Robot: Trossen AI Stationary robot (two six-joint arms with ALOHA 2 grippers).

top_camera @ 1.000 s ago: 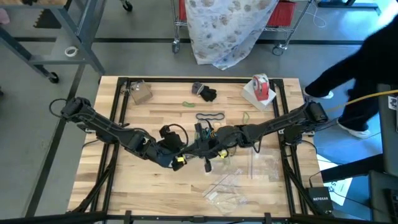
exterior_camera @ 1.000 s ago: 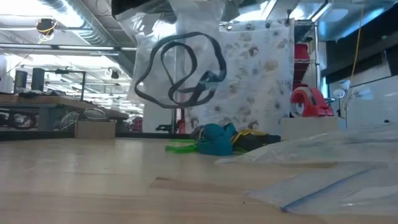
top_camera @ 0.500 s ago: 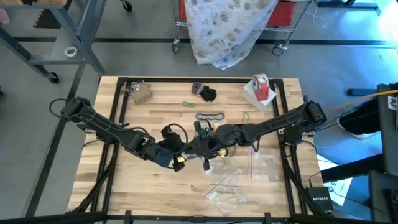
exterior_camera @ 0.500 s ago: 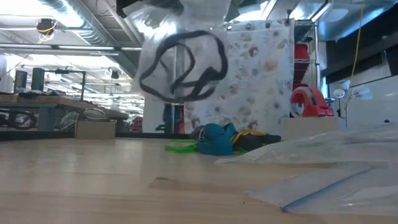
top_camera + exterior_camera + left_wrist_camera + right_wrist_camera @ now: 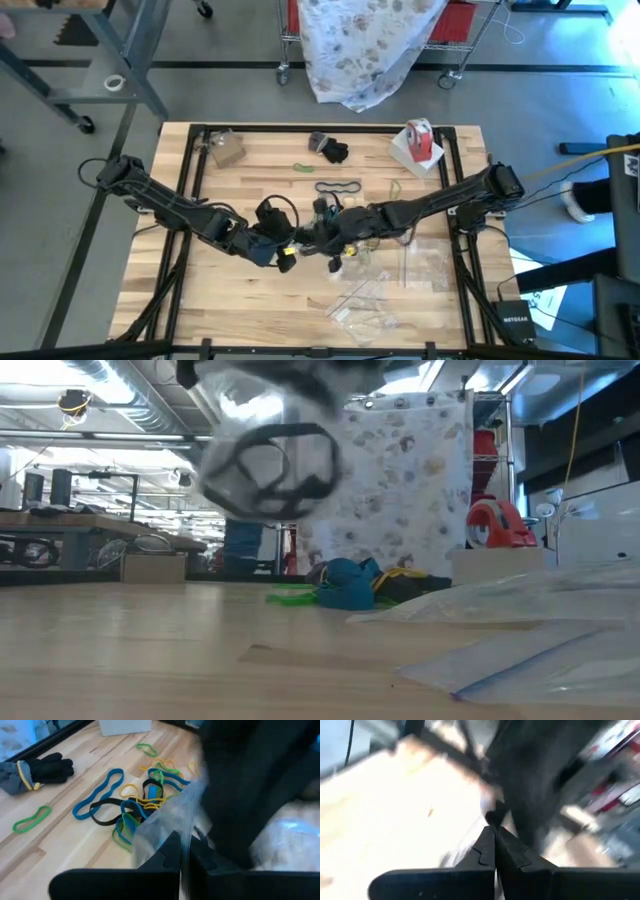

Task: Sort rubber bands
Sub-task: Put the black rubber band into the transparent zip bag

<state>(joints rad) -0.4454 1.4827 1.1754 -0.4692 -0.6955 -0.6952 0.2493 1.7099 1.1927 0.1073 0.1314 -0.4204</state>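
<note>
A clear plastic bag with black rubber bands inside hangs above the table's middle. My left gripper and my right gripper meet at its top, both shut on it. Beyond them a loose pile of blue, green, yellow and black rubber bands lies flat on the wood. It also shows in the low view as the heap of bands. A single blue band and a green one lie farther back. My left gripper pinches the bag's upper edge between its two shut fingers, coming from the table's left and slanting down. The bag hangs below, clear of the table. My right gripper comes from the table's right, slanting down, shut at the bag's top. Blur hides which part it holds.
A black glove lies at the far middle, a red-and-white tape roll at the far right and a small box at the far left. More clear bags lie flat toward the near right.
My right gripper has sunk a little, tipped further down and edged toward the table's left. The hanging bag with its black bands has swung toward the low view's left, and stays clear of the table.
</note>
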